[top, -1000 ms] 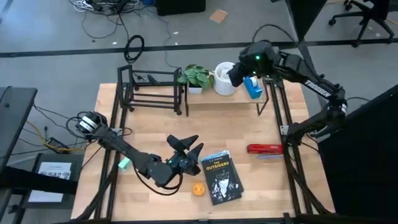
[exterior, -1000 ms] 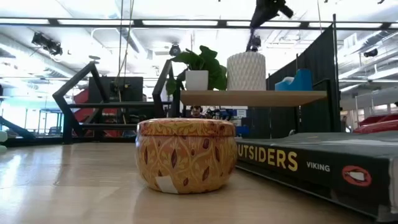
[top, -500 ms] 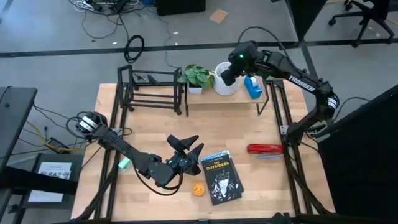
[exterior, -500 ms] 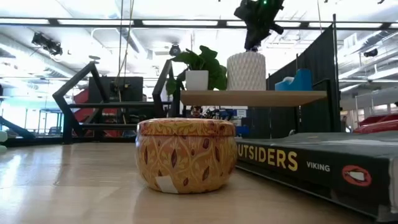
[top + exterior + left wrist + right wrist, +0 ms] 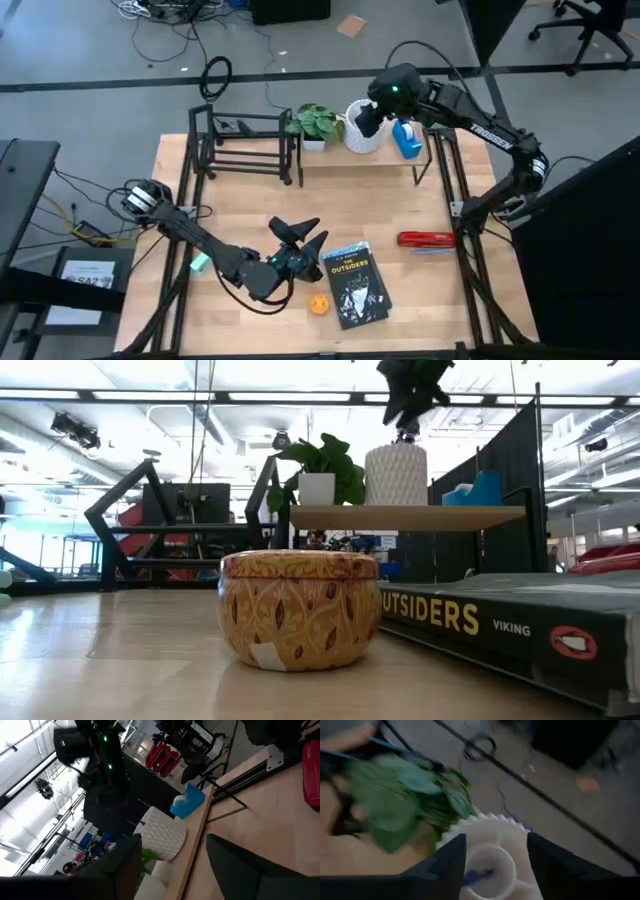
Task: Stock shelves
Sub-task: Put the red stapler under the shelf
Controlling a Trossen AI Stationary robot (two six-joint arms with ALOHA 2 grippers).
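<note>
Shelves [image 5: 385, 152] beneath right hand [image 5: 364, 120]

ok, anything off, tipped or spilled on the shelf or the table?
Nothing stands out. The plant, white vase and blue item stand upright on the plank shelf. The tin, book and red stapler lie flat on the table. The right hand hovers open over the vase.

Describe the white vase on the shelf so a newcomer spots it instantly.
On the wooden plank shelf at the table's far edge, the white vase stands between a potted plant and a blue tape dispenser. Only it is white, ribbed and round, under the right gripper.
</note>
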